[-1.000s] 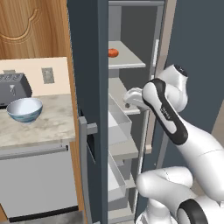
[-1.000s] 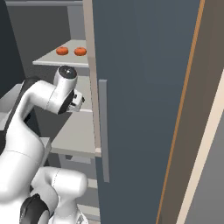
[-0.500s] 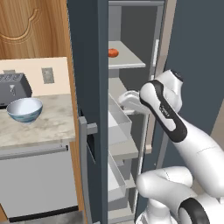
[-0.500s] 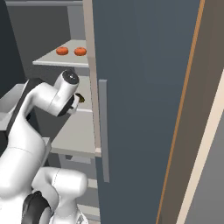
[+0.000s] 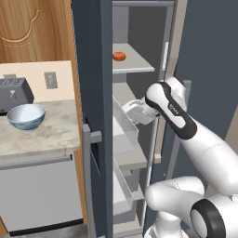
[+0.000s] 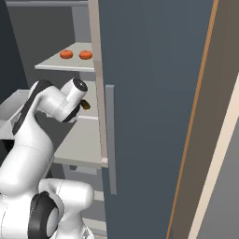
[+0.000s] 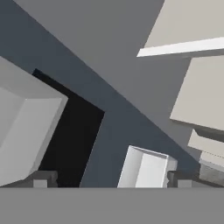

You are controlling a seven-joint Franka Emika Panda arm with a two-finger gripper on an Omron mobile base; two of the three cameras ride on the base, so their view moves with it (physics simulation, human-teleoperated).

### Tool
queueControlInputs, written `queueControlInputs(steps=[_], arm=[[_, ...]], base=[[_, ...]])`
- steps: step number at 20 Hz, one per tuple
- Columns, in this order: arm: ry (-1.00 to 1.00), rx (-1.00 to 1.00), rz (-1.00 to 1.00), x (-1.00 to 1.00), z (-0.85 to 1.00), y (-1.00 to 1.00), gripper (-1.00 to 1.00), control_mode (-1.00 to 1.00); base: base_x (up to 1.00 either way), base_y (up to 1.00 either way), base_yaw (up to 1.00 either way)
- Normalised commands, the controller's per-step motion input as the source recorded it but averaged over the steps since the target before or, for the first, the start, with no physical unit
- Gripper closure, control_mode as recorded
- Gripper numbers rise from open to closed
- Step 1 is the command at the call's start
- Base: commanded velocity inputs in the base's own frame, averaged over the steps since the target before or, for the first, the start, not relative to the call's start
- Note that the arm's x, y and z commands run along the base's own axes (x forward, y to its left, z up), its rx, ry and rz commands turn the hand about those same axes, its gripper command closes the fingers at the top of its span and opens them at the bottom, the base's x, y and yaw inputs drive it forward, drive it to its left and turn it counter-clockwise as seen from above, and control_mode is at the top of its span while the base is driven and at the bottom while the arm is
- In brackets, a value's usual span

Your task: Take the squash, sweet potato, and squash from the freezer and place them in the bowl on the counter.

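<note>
Left base view puts my pincer [image 5: 132,111], jaws spread wide and empty, inside the freezer [image 5: 93,69] below the shelf [image 5: 135,62] holding an orange vegetable [image 5: 119,56], so my reach goes upward.

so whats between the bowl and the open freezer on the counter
Nothing: in the left base view, bare counter runs from the bowl to the freezer wall. The toaster sits behind the bowl.

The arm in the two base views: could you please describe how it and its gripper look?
The arm is glossy white with rounded, bulbous segments, dark grey bands at the joints and small light lettering on one band. The gripper has two small, dark grey, blocky fingertips.
</note>
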Motion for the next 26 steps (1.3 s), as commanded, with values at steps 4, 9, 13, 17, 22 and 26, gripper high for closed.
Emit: queueControlInputs(steps=[4,9,13,17,22,26], arm=[[0.04,0.03,0.19,0.0,-0.04,0.45,-1.0,-1.0],[0.01,0.02,0.11,-0.11,0.0,0.54,-1.0,-1.0],[-0.01,0.0,0.02,-0.37,0.0,0.52,-1.0,-1.0],[-0.03,0.0,0.0,-0.25,0.0,0.33,-1.0,-1.0],[0.0,0.0,0.0,-0.02,-0.02,0.43,-1.0,-1.0],[-0.04,0.02,0.0,-0.04,0.07,-0.03,-1.0,-1.0]], base=[[0.0,0.0,0.0],[0.0,0.0,0.0],[0.0,0.0,0.0],[0.0,0.0,0.0],[0.0,0.0,0.0],[0.0,0.0,0.0]])
